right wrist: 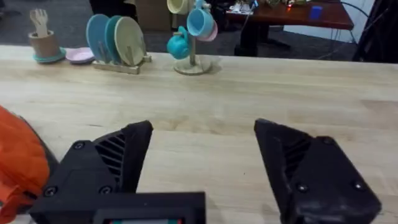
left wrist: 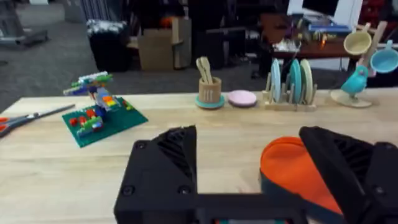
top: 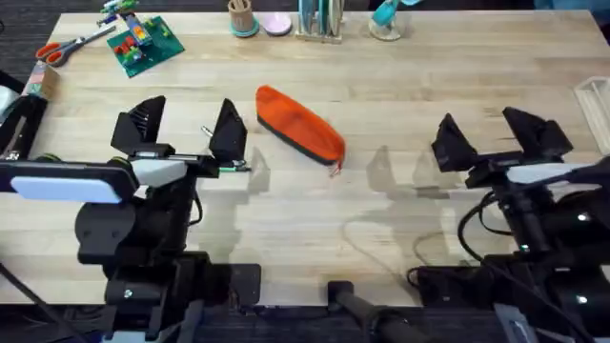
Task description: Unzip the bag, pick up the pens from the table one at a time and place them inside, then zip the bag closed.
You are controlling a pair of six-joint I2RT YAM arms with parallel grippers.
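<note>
The orange bag (top: 300, 126) lies slanted on the table (top: 400, 86), its dark edge toward the front and a small red zipper pull (top: 335, 170) at its near right end. My left gripper (top: 186, 129) stands open just left of the bag, one finger close to its far end. The left wrist view has the bag (left wrist: 289, 168) partly behind one finger of that gripper (left wrist: 249, 143). A short green tip of a pen (top: 235, 169) pokes out beside the left wrist; the rest is hidden. My right gripper (top: 494, 138) is open over bare wood, well right of the bag (right wrist: 18, 155).
Along the far edge stand red-handled scissors (top: 67, 46), a toy brick build on a green plate (top: 143, 43), a cup with utensils (top: 241, 17), a pink dish (top: 276, 24), a plate rack (top: 319, 19) and a mug tree (top: 386, 19).
</note>
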